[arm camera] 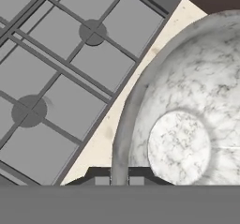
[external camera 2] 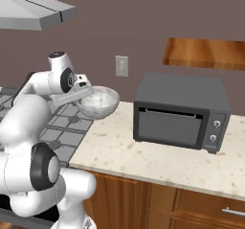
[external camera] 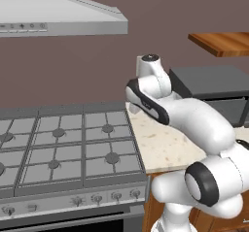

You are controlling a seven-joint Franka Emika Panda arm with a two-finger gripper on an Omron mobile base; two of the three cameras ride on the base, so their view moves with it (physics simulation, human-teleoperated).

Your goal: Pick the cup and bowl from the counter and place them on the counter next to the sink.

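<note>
The white arm rises from its base, folds at a dark-ringed elbow and reaches forward over the edge where stove meets worktop, its wrist turned so the hand points out to the side. The gripper (arm camera: 119, 181) is clenched on the rim of the bowl (external camera 2: 99, 101), one dark tip on each side of the wall, and the bowl hangs in the air above the back part of the counter (external camera 2: 143, 154), level and clear of the stone. It is a wide, shallow, round thing with a marbled grey-white surface, glossy, with a flat circular floor that shows paler than the sloping sides. Beneath it the counter is cream stone flecked with brown, squared at the edge, over warm brown wooden cabinets (external camera 2: 143, 199). The stovetop (external camera: 63, 148) just beside it is flat matte grey, cut into square grates with round burner caps and a row of small knobs along the front. Farther along the counter stands a boxy dark grey microwave (external camera 2: 182, 110) with a glass door and two dials, under a wooden shelf (external camera 2: 206, 53).
</note>
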